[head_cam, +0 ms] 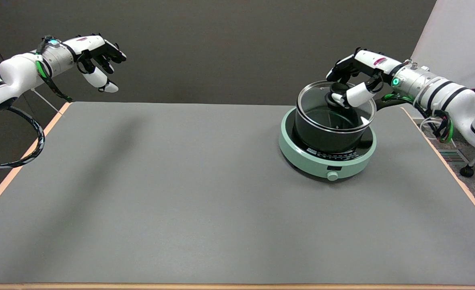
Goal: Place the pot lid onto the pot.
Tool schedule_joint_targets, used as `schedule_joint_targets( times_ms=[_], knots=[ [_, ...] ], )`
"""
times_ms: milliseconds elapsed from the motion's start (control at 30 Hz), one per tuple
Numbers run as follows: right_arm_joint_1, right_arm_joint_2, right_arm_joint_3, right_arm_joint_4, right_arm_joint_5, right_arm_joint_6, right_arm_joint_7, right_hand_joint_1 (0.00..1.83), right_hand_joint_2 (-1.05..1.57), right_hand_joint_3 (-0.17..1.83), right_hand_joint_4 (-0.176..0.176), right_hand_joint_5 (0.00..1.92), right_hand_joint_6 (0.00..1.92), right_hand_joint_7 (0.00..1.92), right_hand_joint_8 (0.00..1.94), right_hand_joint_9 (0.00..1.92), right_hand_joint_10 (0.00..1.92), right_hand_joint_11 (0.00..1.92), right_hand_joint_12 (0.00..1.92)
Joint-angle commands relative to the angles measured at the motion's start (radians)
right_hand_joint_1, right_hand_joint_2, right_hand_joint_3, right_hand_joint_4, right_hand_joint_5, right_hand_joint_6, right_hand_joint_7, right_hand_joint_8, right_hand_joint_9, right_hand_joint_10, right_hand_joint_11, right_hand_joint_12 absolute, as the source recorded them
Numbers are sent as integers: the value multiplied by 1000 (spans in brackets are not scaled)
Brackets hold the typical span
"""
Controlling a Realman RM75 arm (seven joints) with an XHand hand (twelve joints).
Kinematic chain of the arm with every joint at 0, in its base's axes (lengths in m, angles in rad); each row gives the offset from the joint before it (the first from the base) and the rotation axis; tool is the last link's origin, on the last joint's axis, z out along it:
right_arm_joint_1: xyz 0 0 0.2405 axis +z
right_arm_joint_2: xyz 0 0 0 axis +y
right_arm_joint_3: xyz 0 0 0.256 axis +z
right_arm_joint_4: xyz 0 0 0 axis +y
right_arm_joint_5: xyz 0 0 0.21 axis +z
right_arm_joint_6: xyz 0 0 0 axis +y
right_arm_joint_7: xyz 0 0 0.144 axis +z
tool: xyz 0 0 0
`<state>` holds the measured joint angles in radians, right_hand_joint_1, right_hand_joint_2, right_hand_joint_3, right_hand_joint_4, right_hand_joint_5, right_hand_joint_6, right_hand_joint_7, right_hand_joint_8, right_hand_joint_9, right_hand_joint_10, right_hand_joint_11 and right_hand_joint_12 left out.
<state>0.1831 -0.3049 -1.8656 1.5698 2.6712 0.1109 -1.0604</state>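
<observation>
A black pot [325, 136] stands on a mint-green induction cooker [302, 156] at the table's far right. The glass lid [317, 108] with a steel rim lies level on the pot's rim, its edge lined up with the pot all round as far as I can see. My right hand [356, 78] reaches in from the right and hangs over the lid. Its thumb and fingers close around the black knob [336, 89] at the lid's centre. The pot's handle sticks out to the right below the wrist.
The cooker's dial [333, 175] faces the near side. The idle left hand [96, 50] hangs in the air at the upper left. The table's right edge [442, 157] runs close beside the cooker.
</observation>
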Motion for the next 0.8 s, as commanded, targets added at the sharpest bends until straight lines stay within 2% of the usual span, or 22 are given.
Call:
schedule_joint_targets(
  times_ms=[33, 467, 633, 733, 800],
  knots=[
    [-30, -1, 3, 37, 7, 20, 2, 1049, 565, 963, -145, 640, 459, 680, 432, 649, 781, 102, 1848],
    [-47, -1, 36, 37, 0, 23, 2, 1027, 562, 972, -146, 629, 437, 649, 428, 623, 751, 86, 1851],
    [-47, -1, 39, 37, -1, 23, 2, 1023, 518, 991, -147, 593, 302, 601, 342, 565, 644, 107, 1834],
    [-47, -2, 46, 37, -1, 23, 2, 962, 481, 982, -144, 552, 267, 505, 314, 433, 489, 265, 1794],
    [-47, -2, 53, 37, -1, 23, 2, 858, 463, 937, -137, 522, 246, 442, 287, 364, 420, 552, 1635]
  ],
)
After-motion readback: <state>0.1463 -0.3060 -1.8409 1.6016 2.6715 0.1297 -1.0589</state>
